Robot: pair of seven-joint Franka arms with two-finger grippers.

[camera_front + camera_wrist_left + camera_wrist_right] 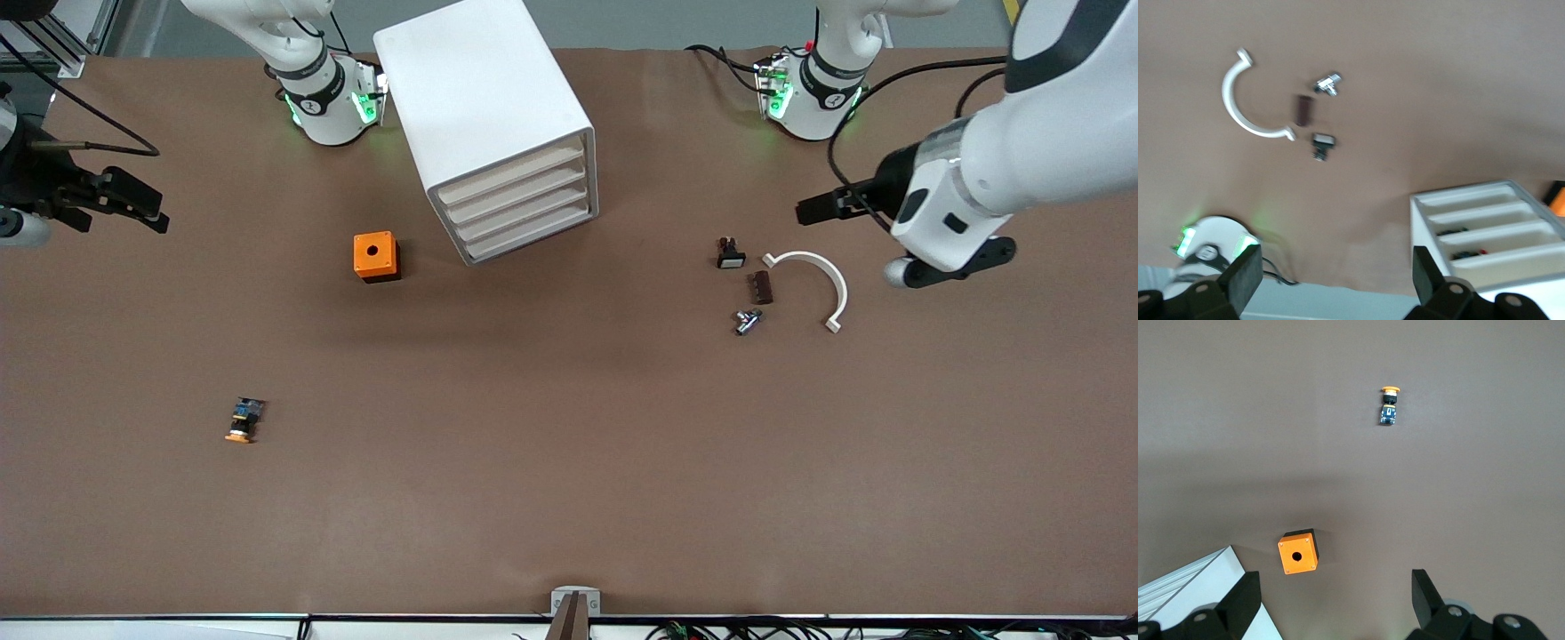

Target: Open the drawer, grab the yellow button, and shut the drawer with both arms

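1. A brown surface point(569, 462) fills the front view; the two arm bases stand along its top edge.
2. The cabinet point(484, 107) sits at upper centre of that view, angled, with all four drawers shut flush. The drawer point(511, 176) is the top one of the stack.
3. In the left wrist view, dark bits with a speck of red show inside the lower trays; what they are cannot be told. The cabinet is cut off at that frame's edge.
4. The button point(244, 420) lies in the open at lower left of the front view, in no container.
5. An orange cube point(376, 256) stands beside the cabinet.
6. At centre right lie a white arc point(813, 286), a black part point(730, 253), a brown piece point(761, 287) and a metal piece point(748, 321), too small to read further.
7. The left hand point(822, 206), at upper right, hangs spread and empty over bare surface.
8. The right hand point(133, 200), at the left edge, is spread and empty too, its arm cut off.
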